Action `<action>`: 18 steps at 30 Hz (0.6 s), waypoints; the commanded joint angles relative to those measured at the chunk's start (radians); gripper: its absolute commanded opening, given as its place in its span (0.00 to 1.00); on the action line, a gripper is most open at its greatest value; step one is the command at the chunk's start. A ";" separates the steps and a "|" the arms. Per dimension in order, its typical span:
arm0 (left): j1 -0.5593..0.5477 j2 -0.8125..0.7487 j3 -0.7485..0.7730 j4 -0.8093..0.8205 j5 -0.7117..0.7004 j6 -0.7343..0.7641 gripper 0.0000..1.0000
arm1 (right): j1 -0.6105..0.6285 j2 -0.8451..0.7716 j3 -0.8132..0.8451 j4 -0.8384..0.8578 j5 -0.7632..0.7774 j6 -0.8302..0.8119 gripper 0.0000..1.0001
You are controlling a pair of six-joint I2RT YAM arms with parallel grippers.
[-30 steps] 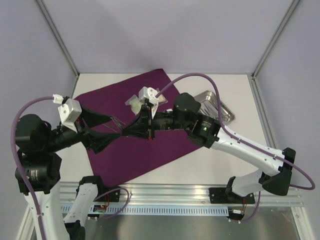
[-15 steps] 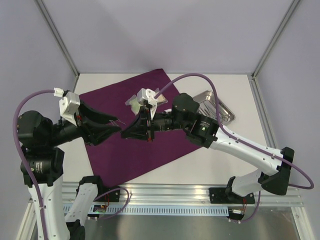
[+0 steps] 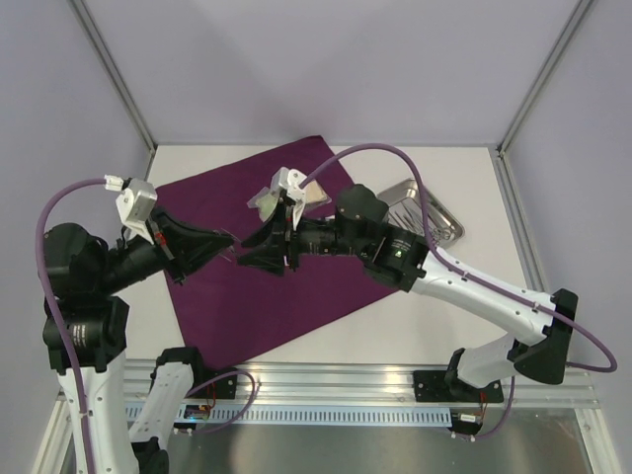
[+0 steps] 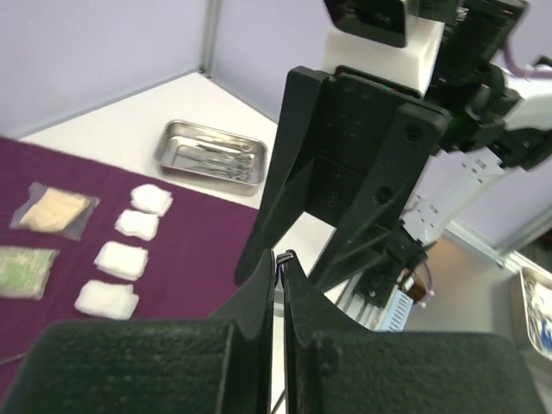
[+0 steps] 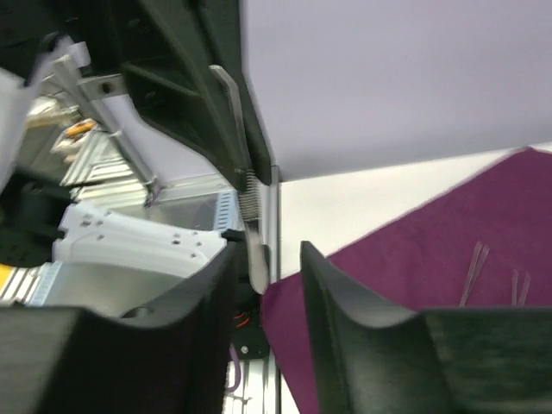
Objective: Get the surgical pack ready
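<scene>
Across the middle of the top view the large deep-purple fabric cloth (image 3: pixel 281 306) lies spread on the table, and above its centre the two arms meet nose to nose; the left gripper (image 3: pixel 225 242) comes in from the left of the frame and the right gripper (image 3: pixel 255 255) from the right, their tips just beside each other. Toward the right edge of the cloth, on bare table, sits the small rectangular steel tray (image 4: pixel 166 157) with more instruments in it; four white gauze pads (image 4: pixel 121 259) lie in a column on the cloth, and two clear packets (image 4: pixel 52 210) lie beside them. Smallest, and the thing the next move appears to turn on, is the thin steel tweezer-like instrument (image 5: pixel 259 233): the left gripper's fingers are pressed together on one end of it, while its other end reaches into the gap between the right gripper's spread fingers, which stand apart on either side without visibly clamping it; its long axis runs along the line joining the two claws, so the right arm can likely back off toward the right of the frame along that line; the left arm, being the one that pinches it, is the nearer and would carry it down to the cloth.
</scene>
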 commanded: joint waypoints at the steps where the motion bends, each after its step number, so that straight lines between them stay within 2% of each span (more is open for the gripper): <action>1: 0.001 -0.018 0.019 -0.091 -0.225 -0.041 0.00 | 0.008 -0.039 0.004 -0.028 0.263 -0.010 0.43; 2: 0.001 -0.018 0.020 -0.143 -0.279 -0.045 0.00 | 0.034 -0.052 -0.018 -0.028 0.334 -0.041 0.57; 3: 0.001 -0.015 0.030 -0.170 -0.390 -0.048 0.00 | 0.054 -0.074 -0.033 -0.017 0.450 -0.062 0.61; 5: 0.001 -0.010 0.036 -0.232 -0.488 -0.067 0.00 | 0.121 -0.085 -0.054 0.002 0.583 -0.101 0.69; 6: -0.001 -0.009 0.036 -0.243 -0.525 -0.073 0.00 | 0.144 -0.079 -0.053 0.013 0.672 -0.136 0.69; 9: 0.001 -0.007 0.033 -0.260 -0.605 -0.110 0.00 | 0.213 -0.030 -0.022 0.027 0.793 -0.174 0.69; 14: 0.001 0.004 0.034 -0.263 -0.603 -0.121 0.00 | 0.230 0.064 0.068 0.000 0.770 -0.158 0.64; 18: -0.001 -0.003 0.028 -0.266 -0.596 -0.115 0.00 | 0.230 0.131 0.140 -0.011 0.798 -0.161 0.64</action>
